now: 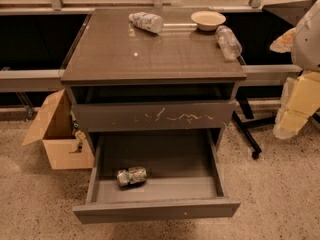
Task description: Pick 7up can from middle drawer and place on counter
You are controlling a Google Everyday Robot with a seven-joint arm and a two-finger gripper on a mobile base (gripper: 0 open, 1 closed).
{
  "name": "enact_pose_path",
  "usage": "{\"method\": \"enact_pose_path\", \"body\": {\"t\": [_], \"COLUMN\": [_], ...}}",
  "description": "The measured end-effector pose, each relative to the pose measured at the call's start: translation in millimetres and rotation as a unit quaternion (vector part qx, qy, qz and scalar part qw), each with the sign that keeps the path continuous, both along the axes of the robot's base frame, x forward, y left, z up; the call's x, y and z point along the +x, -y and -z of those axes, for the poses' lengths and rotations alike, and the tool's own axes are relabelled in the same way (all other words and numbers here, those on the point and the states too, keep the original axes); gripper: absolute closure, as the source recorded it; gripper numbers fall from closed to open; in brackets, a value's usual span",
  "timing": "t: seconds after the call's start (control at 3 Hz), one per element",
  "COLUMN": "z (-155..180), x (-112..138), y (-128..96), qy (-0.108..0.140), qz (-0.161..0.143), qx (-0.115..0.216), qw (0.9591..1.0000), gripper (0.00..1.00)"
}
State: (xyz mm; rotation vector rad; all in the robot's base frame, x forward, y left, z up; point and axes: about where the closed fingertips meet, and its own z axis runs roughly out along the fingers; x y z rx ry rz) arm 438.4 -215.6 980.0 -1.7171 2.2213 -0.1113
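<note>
- Nothing looks done yet: the can [131, 176] lies on its side at the front left of the open drawer [165, 156].
- The gripper [295, 109] hangs at the right edge, well apart from the can. It is wide open.
- Left to do: reach, grasp, lift, and place on the surface [150, 54].
- The arm is cut off by the frame edge.

One can [131, 176] lower middle, two bottles up top, one whitish bottle [146, 21], one clear bottle [229, 42], one bowl [208, 19] upper right, one surface [150, 54], two drawers, one open drawer [155, 210], one scratched drawer [152, 115], one box [55, 129] at left, one gripper [295, 111] at the right edge.
</note>
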Motion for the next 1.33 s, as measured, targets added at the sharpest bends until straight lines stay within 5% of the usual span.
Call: {"method": "enact_pose_path", "body": {"t": [0.67,1.0,1.33], "z": [15.9,64.7,111.6], "x": [11.5,34.6,50.4], "y": [-9.9,-36.7,-67.0], "qy": [-0.001,-0.019,-0.033], "qz": [-0.022,-0.072,-0.113], "qx": [0.018,0.064,0.115], "qw": [0.9996,0.9951,0.9864], "gripper": [0.0,0.0,0.0]}}
